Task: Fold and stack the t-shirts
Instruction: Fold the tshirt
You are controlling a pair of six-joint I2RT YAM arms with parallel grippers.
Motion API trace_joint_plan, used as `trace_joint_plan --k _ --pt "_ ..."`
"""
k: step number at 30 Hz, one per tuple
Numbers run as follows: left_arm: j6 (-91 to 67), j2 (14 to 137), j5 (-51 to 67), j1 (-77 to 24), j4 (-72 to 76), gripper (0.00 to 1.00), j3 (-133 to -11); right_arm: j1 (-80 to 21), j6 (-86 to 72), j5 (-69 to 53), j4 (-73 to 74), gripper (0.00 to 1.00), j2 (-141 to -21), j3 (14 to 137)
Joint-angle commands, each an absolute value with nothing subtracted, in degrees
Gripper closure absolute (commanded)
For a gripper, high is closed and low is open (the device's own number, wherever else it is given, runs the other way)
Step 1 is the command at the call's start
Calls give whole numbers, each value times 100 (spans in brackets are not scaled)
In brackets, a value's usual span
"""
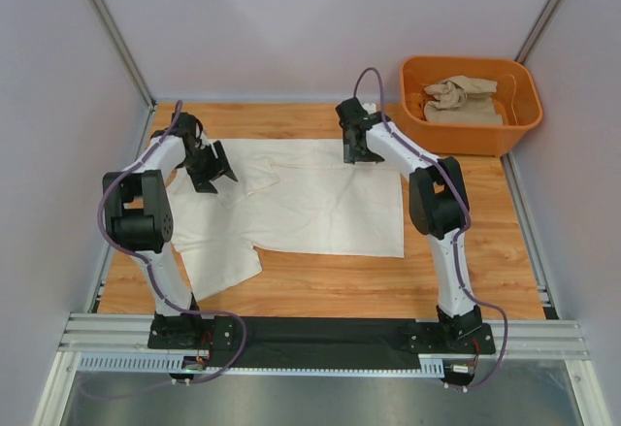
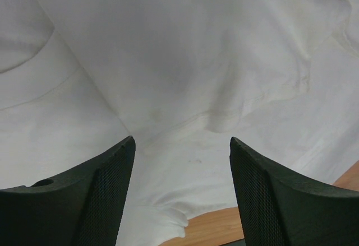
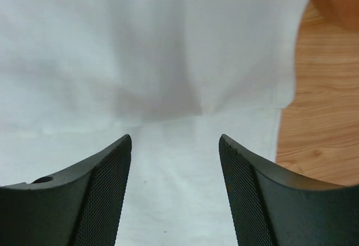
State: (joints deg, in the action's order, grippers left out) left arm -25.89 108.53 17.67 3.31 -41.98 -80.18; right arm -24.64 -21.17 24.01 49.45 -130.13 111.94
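The cream-white t-shirt (image 1: 310, 203) lies spread on the wooden table, one sleeve folded over near its left end. It fills the left wrist view (image 2: 168, 61) and the right wrist view (image 3: 157, 50). My left gripper (image 1: 212, 172) is open and empty, just above the shirt's left part near the folded sleeve. My right gripper (image 1: 364, 149) is open and empty over the shirt's far right edge. The sandy beige t-shirt (image 1: 464, 99) lies crumpled in the orange tub (image 1: 415, 106) at the back right.
The wooden table (image 1: 340, 280) shows bare along the front and to the right of the shirt. Its edge shows in the right wrist view (image 3: 325, 100). Grey walls enclose the table on three sides.
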Motion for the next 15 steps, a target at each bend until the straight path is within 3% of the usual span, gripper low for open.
trace_joint_plan --k 1,15 --pt "-2786 11240 1441 386 -4210 25 -8340 -2786 -2188 1908 4870 34 -12805 11347" --pt "-3111 12541 1845 633 -4219 25 -9377 -2795 -1830 1424 4201 34 -14396 12523"
